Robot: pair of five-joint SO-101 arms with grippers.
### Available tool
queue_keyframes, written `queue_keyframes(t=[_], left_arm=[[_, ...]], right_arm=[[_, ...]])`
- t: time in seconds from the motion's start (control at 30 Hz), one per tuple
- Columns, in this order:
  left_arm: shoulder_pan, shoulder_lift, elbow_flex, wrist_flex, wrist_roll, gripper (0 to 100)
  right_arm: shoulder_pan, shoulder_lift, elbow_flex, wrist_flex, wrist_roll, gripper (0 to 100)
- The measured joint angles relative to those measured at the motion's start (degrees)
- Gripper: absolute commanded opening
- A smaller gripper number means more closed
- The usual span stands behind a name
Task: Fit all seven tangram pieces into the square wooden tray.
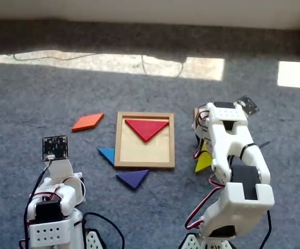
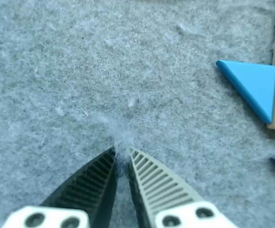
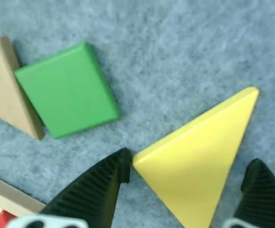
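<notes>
Tray [image 1: 118, 140] central, red triangle [image 1: 146, 128] inside, at far rim. Orange piece [image 1: 87, 122] left of tray, apart. Blue triangle [image 2: 255, 84] against tray's left rim. Purple triangle [image 1: 133, 178] just beside tray's near rim. Right of tray: yellow triangle [image 3: 199, 166], green square [image 3: 67, 90], bare-wood triangle [image 3: 6, 90] against square. Right gripper [image 3: 190, 160] spread, straddling yellow triangle; one finger seems to touch its corner. Left gripper [image 2: 122, 152] pressed nearly together, empty, left of tray.

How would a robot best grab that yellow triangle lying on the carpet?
Probably from straight above, by its thin side edges: the yellow triangle lies flat, leaving nothing underneath to reach. No sides are parallel, so one finger flat on an edge, the other at the opposite corner.
</notes>
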Motion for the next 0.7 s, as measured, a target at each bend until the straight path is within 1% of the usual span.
queue_keyframes(t=[0.1, 0.27, 0.5, 0.7], left_arm=[[0.0, 0.0, 0.0, 0.0, 0.0, 1], [0.0, 0.0, 0.0, 0.0, 0.0, 1], [0.0, 0.0, 0.0, 0.0, 0.0, 1], [0.0, 0.0, 0.0, 0.0, 0.0, 1]], right_arm=[[0.3, 0.0, 0.0, -2.8, 0.0, 36.1], [0.4, 0.0, 0.0, -3.3, 0.0, 36.1], [1.2, 0.0, 0.0, 1.5, 0.0, 36.1], [1.2, 0.0, 0.0, 2.1, 0.0, 35.6]])
